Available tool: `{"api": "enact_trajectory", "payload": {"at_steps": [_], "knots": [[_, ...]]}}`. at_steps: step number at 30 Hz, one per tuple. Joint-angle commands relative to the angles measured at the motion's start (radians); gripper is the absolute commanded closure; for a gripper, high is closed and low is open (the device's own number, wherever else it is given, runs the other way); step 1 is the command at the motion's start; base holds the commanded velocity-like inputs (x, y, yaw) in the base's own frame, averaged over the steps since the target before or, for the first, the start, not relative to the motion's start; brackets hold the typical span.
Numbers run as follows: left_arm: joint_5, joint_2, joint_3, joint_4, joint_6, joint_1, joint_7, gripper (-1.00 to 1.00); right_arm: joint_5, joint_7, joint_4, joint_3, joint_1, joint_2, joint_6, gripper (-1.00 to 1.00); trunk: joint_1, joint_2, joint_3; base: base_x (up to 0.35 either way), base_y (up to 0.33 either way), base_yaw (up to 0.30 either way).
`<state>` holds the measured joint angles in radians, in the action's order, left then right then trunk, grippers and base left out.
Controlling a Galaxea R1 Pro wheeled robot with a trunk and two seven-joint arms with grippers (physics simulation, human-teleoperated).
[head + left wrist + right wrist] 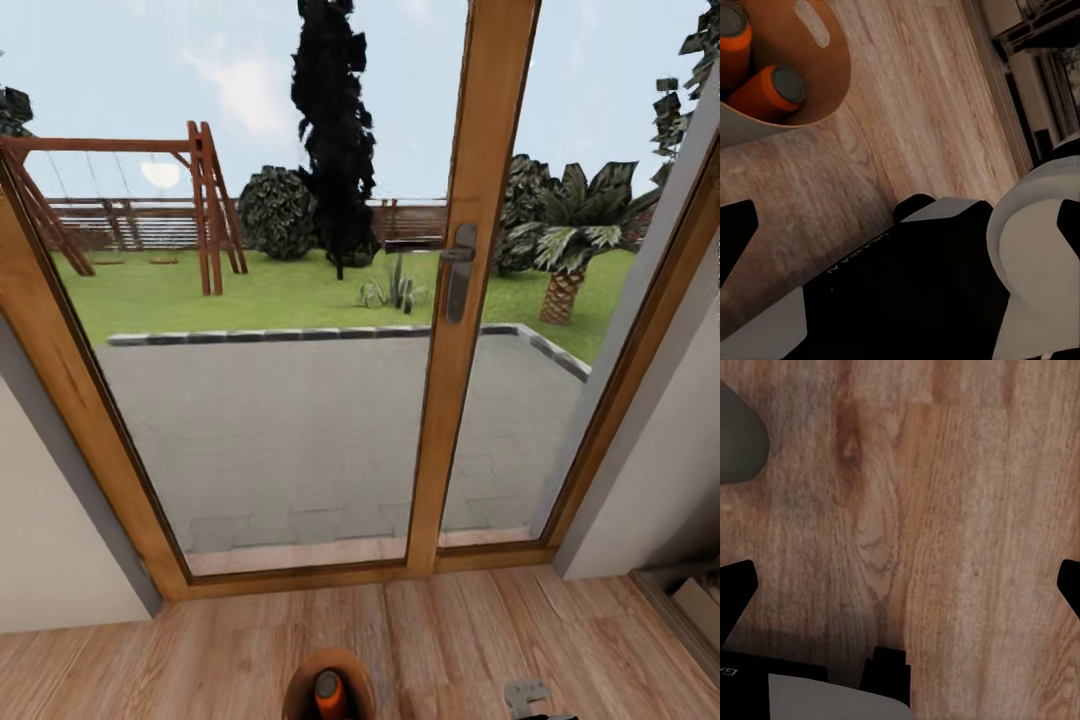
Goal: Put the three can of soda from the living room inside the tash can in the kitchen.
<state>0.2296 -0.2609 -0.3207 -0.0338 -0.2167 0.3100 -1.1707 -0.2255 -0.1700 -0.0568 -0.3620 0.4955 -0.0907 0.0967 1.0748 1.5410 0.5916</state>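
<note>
The tash can (pixel 300 690) stands on the wood floor at the bottom edge of the head view, just in front of me, with an orange can of soda (pixel 328 693) upright inside it. In the left wrist view its brown-orange inside (pixel 821 67) holds two orange cans (pixel 769 90) (pixel 733 45) with grey tops. My left gripper (pixel 900 240) is open and empty, off to the side of the bin and above my own dark body. My right gripper (pixel 900 589) is open over bare floor planks, holding nothing.
Wood-framed glass garden doors (pixel 470 300) with a grey handle (pixel 458 270) stand straight ahead; beyond them are a patio, lawn and swing frame. White walls flank the doors. A low shelf unit (pixel 690 600) sits at the right. A grey rounded shape (pixel 739 435) edges the right wrist view.
</note>
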Motion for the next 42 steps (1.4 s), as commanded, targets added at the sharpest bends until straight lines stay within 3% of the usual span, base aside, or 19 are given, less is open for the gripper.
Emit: {"api": "enact_trajectory", "payload": {"at_steps": [1,14,42], "knots": [[0.001,0.0,0.0,0.0,0.0,0.0,0.005,-1.0,0.0,0.0,0.0,0.0,-0.001,0.0,-0.001,-1.0,0.0,0.0,-0.002,0.0,0.0,0.0],[0.003,0.0,-0.001,0.0,0.0,0.0,0.013,-1.0,0.001,0.004,0.0,0.0,-0.008,0.003,-0.057,-1.0,0.0,0.0,-0.023,0.0,0.0,0.0],[0.004,-0.003,-0.001,-0.001,0.0,0.0,0.014,-1.0,0.002,0.004,0.0,-0.002,-0.011,0.005,-0.06,-1.0,0.0,0.0,-0.07,0.0,0.0,0.0]]}}
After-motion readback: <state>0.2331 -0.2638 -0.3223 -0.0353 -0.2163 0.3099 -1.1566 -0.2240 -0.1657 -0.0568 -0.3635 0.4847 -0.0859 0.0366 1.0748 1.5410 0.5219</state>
